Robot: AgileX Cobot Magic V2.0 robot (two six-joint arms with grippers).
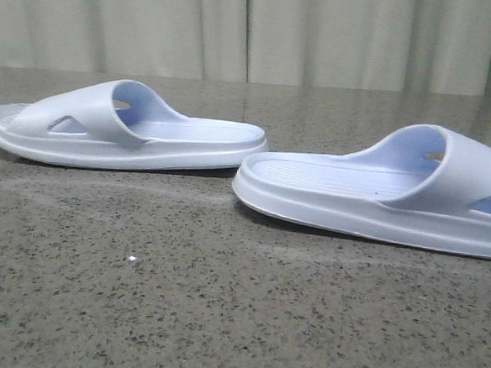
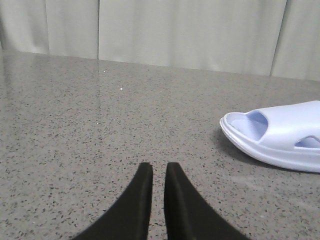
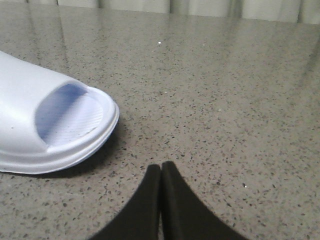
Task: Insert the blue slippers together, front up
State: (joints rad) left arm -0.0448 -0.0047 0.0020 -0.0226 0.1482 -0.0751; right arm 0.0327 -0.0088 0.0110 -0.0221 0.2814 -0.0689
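Nothing done yet: both slippers, the left slipper [image 1: 123,129] and the right slipper [image 1: 380,189], lie apart on the tabletop [image 1: 219,317], ungrasped, while the left tool [image 2: 153,172] is nearly clenched and the right tool [image 3: 161,172] clenched empty.

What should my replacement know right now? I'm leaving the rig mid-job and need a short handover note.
Left gripper: nearly shut, empty, low over the table.
Right gripper: shut, empty.
Left slipper and right slipper both lie flat on their soles, heels toward each other, toes pointing outward, apart.
Done: nothing yet; neither slipper is gripped.
Left: pick them up and nest them together, front up.
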